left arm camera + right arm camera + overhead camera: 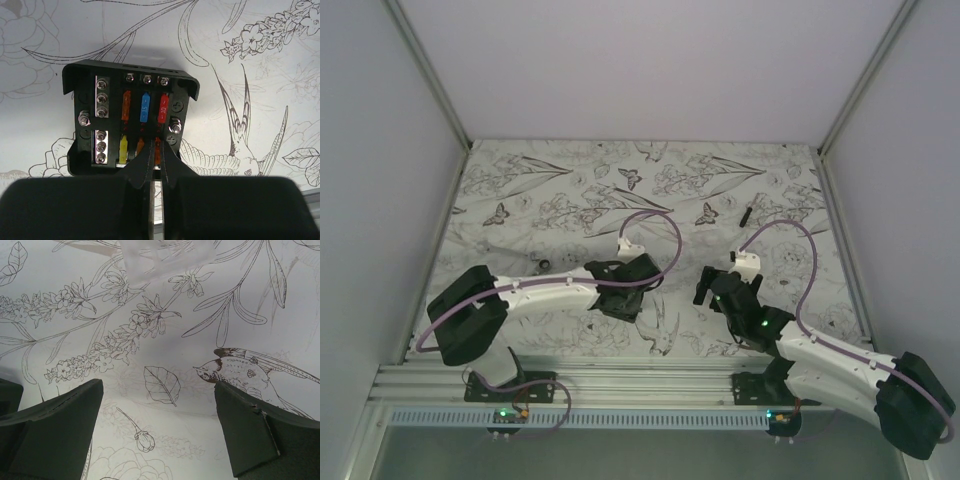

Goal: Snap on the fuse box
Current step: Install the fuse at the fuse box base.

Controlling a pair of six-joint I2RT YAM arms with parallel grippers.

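The fuse box [115, 107] is a black squarish box lying face up on the flower-print table, with orange, blue and red fuses in its far row and yellow and orange ones in its near row. My left gripper [157, 146] is over its near edge with its jaws almost together, pinching an orange-red fuse [158, 153] seated in the near row. In the top view the left gripper [620, 292] covers the box. My right gripper [157, 385] is wide open and empty above bare table, to the right of the left one [712, 285].
A clear plastic piece [165, 257] lies on the table ahead of the right gripper. A thin black stick [745, 213] lies further back on the right. White walls with metal posts close in the table on three sides.
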